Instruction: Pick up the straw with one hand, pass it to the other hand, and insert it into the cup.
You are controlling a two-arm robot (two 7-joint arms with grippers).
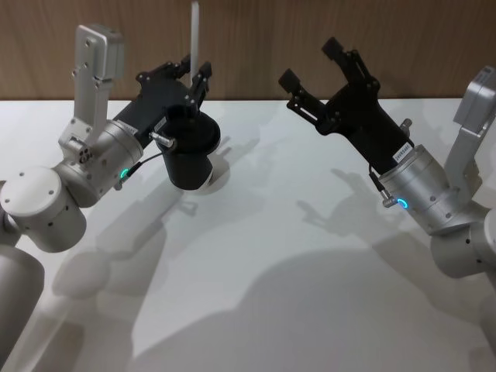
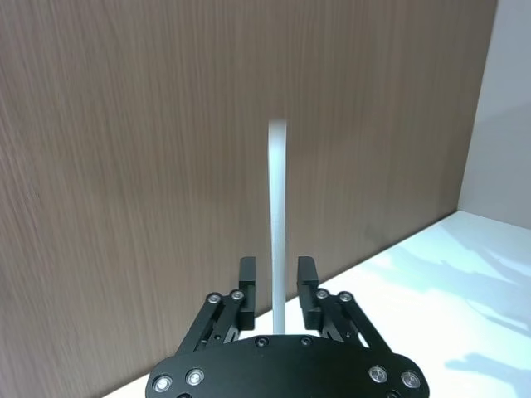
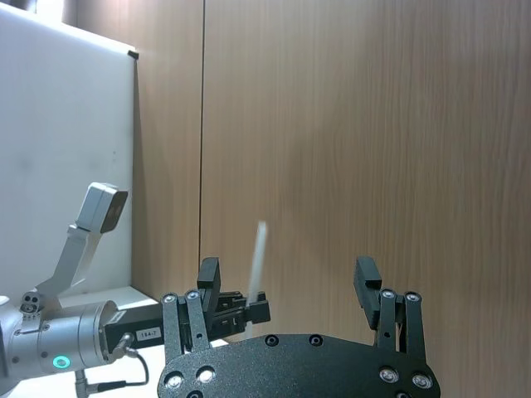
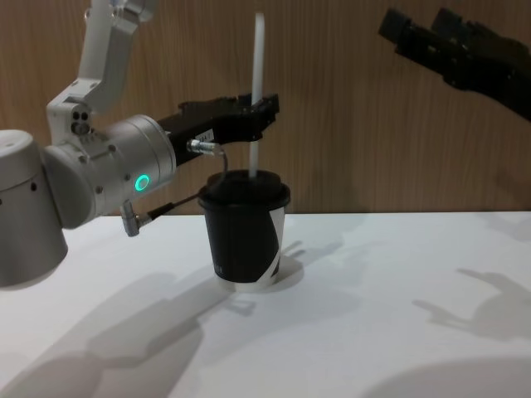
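Straw (image 4: 258, 50): upright, centre-left of chest frame, lower end meeting top of cup (image 4: 245, 240) on bench (image 4: 390, 315).
Left gripper (image 2: 277, 282): jaws flank straw with a thin gap each side, clamping nothing.
Right gripper (image 1: 311, 63): upper right of head frame, jaws wide apart, empty.
Handling, judged: back left gripper off level, without brushing straw or nudging cup.

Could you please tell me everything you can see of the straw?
The straw is a long, thin, straight white tube, plastic by its look. It stands nearly upright, its lower end in the black lid of the cup. The left gripper brackets it above the lid; the left wrist view shows a gap between each jaw and it.
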